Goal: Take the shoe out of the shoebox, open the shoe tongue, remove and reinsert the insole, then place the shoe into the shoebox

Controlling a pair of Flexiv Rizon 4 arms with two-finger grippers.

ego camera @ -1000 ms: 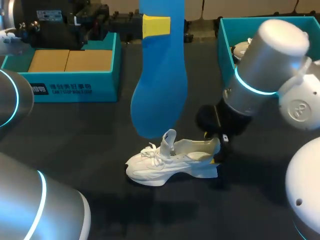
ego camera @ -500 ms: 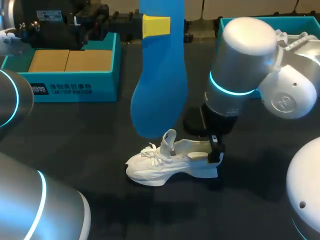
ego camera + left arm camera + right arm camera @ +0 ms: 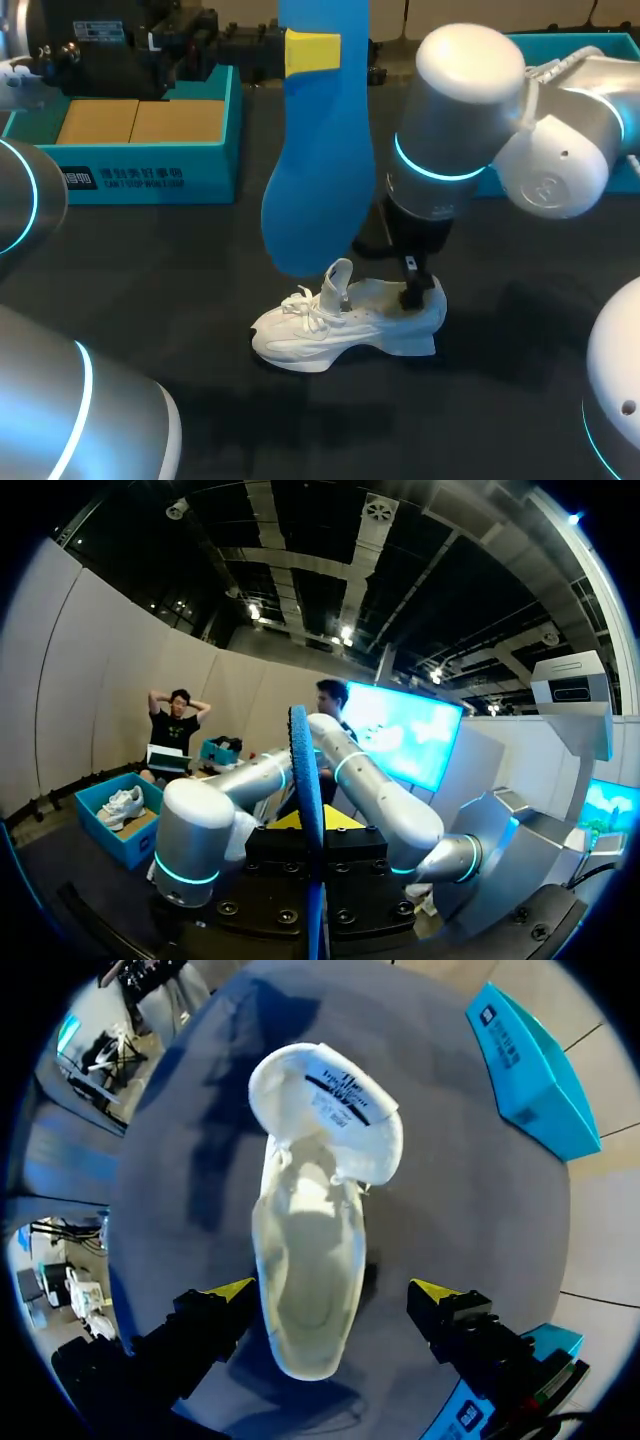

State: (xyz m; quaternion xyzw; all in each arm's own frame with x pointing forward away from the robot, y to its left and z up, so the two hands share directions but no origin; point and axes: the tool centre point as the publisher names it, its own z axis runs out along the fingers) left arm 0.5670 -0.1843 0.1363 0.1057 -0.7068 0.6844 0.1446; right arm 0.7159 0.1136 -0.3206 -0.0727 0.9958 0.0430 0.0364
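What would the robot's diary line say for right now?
left gripper: shut on blue insole, held aloft | right gripper: open, fingers astride heel of white shoe | shoe: upright, tongue up, insole out

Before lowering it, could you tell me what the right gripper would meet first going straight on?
Most likely the white shoe: the right gripper points at its heel opening, open fingers either side; depth unclear.

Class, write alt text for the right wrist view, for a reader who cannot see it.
A white shoe lies on the dark table under the open right gripper, its heel between the two yellow-tipped fingers and its tongue folded open at the far end. A teal shoebox sits off to one side, past the tongue.
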